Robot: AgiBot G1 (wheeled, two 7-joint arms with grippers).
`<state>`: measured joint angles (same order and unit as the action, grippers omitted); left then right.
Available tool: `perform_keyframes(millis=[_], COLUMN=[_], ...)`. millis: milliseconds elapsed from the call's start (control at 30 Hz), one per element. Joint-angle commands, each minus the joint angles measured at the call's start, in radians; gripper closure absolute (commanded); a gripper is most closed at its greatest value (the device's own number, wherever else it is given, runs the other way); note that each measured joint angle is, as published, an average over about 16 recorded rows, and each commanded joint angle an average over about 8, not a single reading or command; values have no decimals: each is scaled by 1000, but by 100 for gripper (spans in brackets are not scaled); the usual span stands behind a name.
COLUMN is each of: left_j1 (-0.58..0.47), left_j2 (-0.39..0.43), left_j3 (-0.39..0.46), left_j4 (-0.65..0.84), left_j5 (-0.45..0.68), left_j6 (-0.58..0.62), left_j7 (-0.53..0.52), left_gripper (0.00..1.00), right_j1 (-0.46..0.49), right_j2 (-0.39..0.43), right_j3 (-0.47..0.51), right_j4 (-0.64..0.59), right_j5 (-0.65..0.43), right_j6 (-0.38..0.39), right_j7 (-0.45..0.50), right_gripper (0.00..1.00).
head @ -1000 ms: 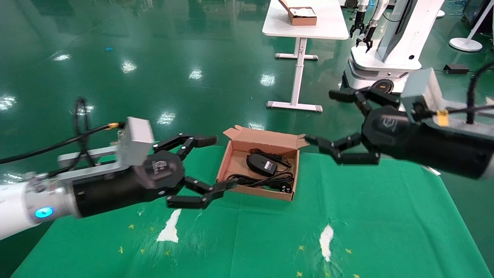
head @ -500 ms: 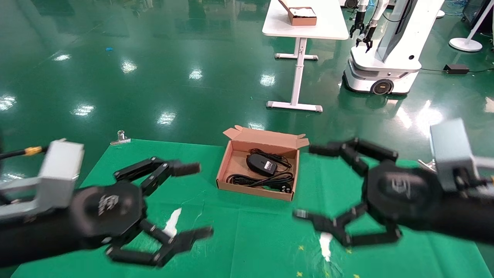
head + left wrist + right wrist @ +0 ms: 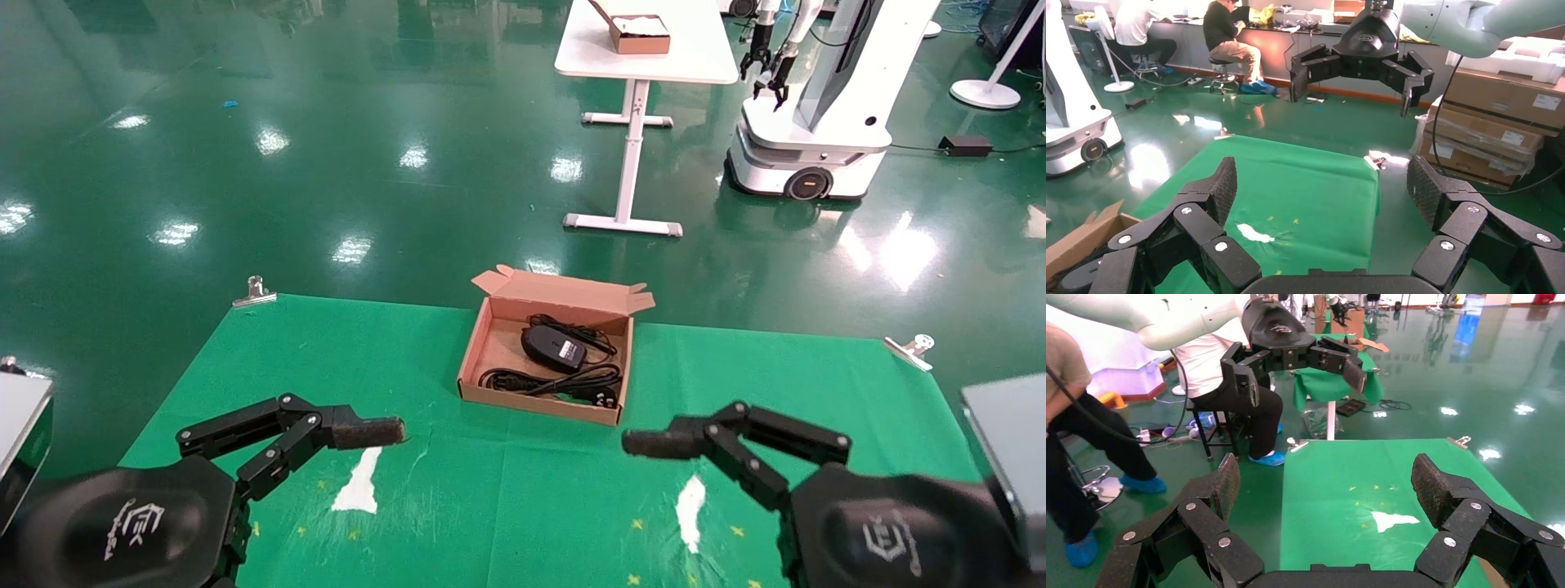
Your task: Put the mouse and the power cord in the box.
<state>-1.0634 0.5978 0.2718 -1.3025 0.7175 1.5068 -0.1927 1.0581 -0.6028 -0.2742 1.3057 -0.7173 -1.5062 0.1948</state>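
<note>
1. The desk (image 3: 523, 523), under its green cloth, carries the box (image 3: 484, 353) at the middle of its far edge, lid flap folded back over that edge.
2. Both arms have drawn back since the earlier frames, when they were at either side of the box; they now sit at the desk's near edge.
3. The left gripper (image 3: 1321, 184) is at the near left corner, fingers (image 3: 359, 431) spread and released, grasping nothing.
4. The right gripper (image 3: 1324, 481) is at the near right corner, fingers (image 3: 654, 443) likewise spread and empty.
5. The power cord (image 3: 547, 381) lies coiled along the box's near wall, well apart from both sets of fingers.
6. The mouse (image 3: 553, 347) rests inside the box, just behind the cord, its pale label up.
</note>
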Motion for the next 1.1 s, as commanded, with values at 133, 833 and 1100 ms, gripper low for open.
perform_keyframes(millis=[133,833,1100], left_j1=[-1,-9,-10], left_j2=[1,11,12], left_j3=[0,6,7], left_j4=[2,16,17], left_j5=[0,11,12], left_j6=[-1,-10,-10], left_j7=[0,4,4], left_gripper=[0,0,0], right_j1=[2,16,17], right_j2=[-1,-8,-9], right_j3=[0,-5,-5], right_j4=[-3,-22,-24], right_j5=[0,-12,-14], right_j6=[1,10,11], right_j7=[-2,-8,-9], right_gripper=[0,0,0])
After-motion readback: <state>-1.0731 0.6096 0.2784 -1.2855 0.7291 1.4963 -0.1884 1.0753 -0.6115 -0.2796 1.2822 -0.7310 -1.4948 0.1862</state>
